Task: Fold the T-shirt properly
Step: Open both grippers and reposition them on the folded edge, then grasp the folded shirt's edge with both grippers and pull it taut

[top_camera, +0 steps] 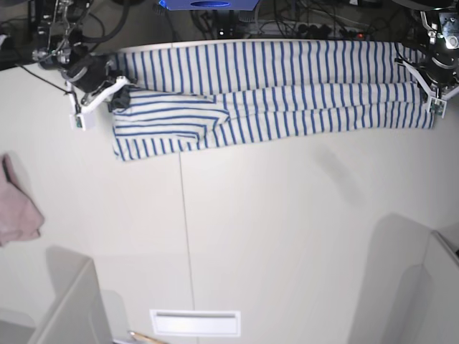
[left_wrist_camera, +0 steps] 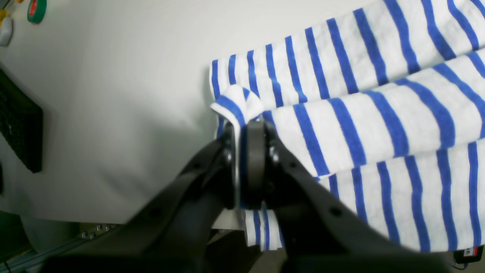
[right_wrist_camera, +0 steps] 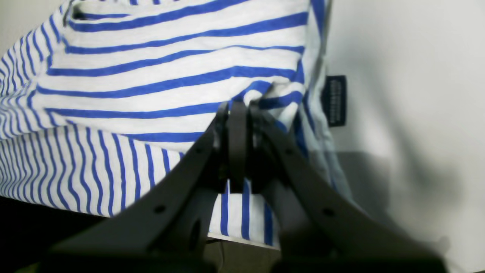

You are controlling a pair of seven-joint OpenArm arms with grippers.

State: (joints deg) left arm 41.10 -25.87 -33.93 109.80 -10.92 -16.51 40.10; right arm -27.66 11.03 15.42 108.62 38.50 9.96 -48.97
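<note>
The T-shirt (top_camera: 287, 86), white with thin blue stripes, lies stretched in a long band along the table's far edge, with lengthwise folds in it. My left gripper (top_camera: 432, 97) is at the band's right end in the base view. In the left wrist view that gripper (left_wrist_camera: 245, 123) is shut on a bunched corner of the T-shirt (left_wrist_camera: 379, 113). My right gripper (top_camera: 118, 97) holds the opposite end. The right wrist view shows it (right_wrist_camera: 238, 108) shut on a pinch of the T-shirt (right_wrist_camera: 151, 83), with a small black tag (right_wrist_camera: 335, 99) just beside the cloth edge.
A plain pinkish cloth (top_camera: 18, 204) lies at the table's left edge. Grey bin walls stand at the near left (top_camera: 72, 308) and near right (top_camera: 437, 287). A green tape roll (left_wrist_camera: 36, 9) and a black pad (left_wrist_camera: 21, 125) sit beyond the shirt's end. Cables run behind the far edge.
</note>
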